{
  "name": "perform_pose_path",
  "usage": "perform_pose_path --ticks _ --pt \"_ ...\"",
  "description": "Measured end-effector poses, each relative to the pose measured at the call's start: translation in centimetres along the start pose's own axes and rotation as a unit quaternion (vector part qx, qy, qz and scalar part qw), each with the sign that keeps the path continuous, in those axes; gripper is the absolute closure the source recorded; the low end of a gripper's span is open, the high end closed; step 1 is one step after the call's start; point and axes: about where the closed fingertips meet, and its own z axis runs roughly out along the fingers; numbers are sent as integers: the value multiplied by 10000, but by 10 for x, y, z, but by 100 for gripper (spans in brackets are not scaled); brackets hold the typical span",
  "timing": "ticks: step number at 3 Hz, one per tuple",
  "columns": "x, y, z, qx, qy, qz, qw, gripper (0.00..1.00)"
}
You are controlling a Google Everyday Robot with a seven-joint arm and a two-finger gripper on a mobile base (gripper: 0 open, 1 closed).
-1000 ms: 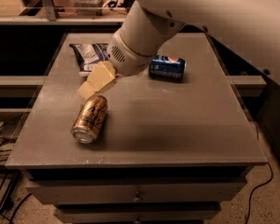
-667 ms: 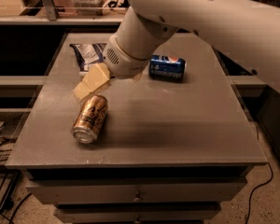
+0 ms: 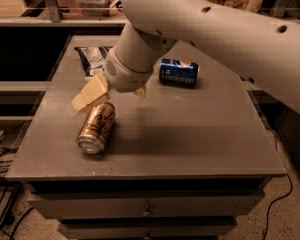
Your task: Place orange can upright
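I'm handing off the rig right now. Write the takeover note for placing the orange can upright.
Gripper: open, holding nothing, over the far end of the orange can; I cannot tell if it touches.
Orange can: lying on its side, front left of the table.
Blue Pepsi can: on its side farther back, apart.
Done: nothing grasped yet.
Left: grasp the orange can, stand it upright, release.

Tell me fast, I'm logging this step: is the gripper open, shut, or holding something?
Gripper: open, holding nothing, poised just above the far end of the orange can, which lies on its side.
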Motion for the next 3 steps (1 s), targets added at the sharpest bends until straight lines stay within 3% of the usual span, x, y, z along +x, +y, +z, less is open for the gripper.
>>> perform_pose_path --ticks 1,3 --pt "3 7 21 -116 173 161 9997 2" --pt "5 15 45 -200 416 276 9985 43"
